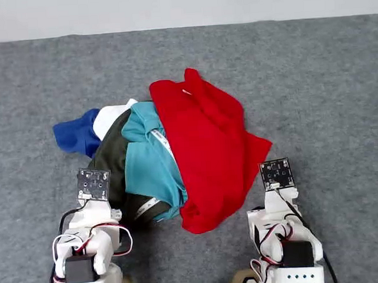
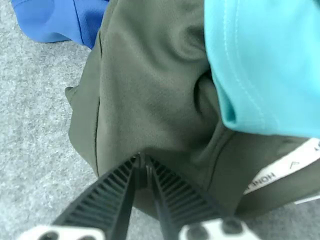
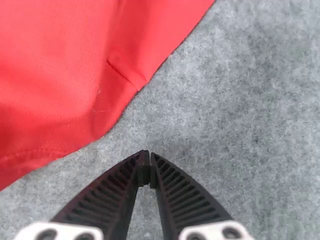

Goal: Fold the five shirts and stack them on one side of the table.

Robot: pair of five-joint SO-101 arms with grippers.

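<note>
A heap of shirts lies mid-table: a red shirt (image 1: 208,147) on top, a teal shirt (image 1: 150,163) beside it, a dark olive shirt (image 1: 113,162) under that, with a white shirt (image 1: 110,117) and a blue shirt (image 1: 76,132) poking out at the far left. My left gripper (image 2: 142,162) is shut, its tips over the olive shirt (image 2: 150,100) with no cloth between them; the teal shirt (image 2: 260,60) lies close by. My right gripper (image 3: 144,160) is shut above bare mat, just off the red shirt's (image 3: 65,65) hem.
The grey felt mat (image 1: 327,88) covers the whole table, with open room to the right, left and behind the heap. Both arm bases (image 1: 87,263) stand at the near edge.
</note>
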